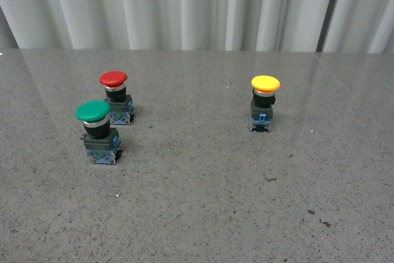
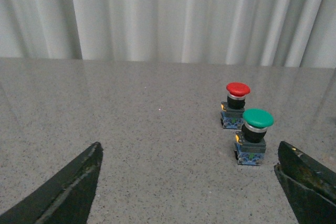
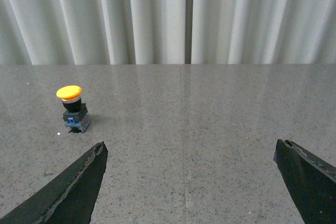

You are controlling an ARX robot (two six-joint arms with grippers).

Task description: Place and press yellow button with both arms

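Nearest the front camera stands the green button (image 1: pixel 98 132), upright on the grey speckled counter (image 1: pixel 197 220). The red button (image 1: pixel 117 98) stands just behind it and close beside it, not touching. Well apart from that pair, on the robot's right, is the yellow button (image 1: pixel 263 104), upright, with its yellow-orange cap on top and a blue-marked base on the counter. A pale pleated curtain (image 1: pixel 184 4) hangs behind the counter's far edge. Neither arm shows in this view.

From the left wrist, the left gripper (image 2: pixel 190 149) is spread wide and holds nothing, with only bare counter between its two black fingers (image 2: pixel 73 187). The green button (image 2: pixel 252 137) stands ahead of it, near one finger, and the red button (image 2: pixel 235 106) just beyond.

From the right wrist, the right gripper (image 3: pixel 191 144) is likewise spread wide and empty. The yellow button (image 3: pixel 73 109) stands on the counter beyond one finger, outside the gap and untouched. A thin seam (image 3: pixel 182 129) crosses the counter ahead.
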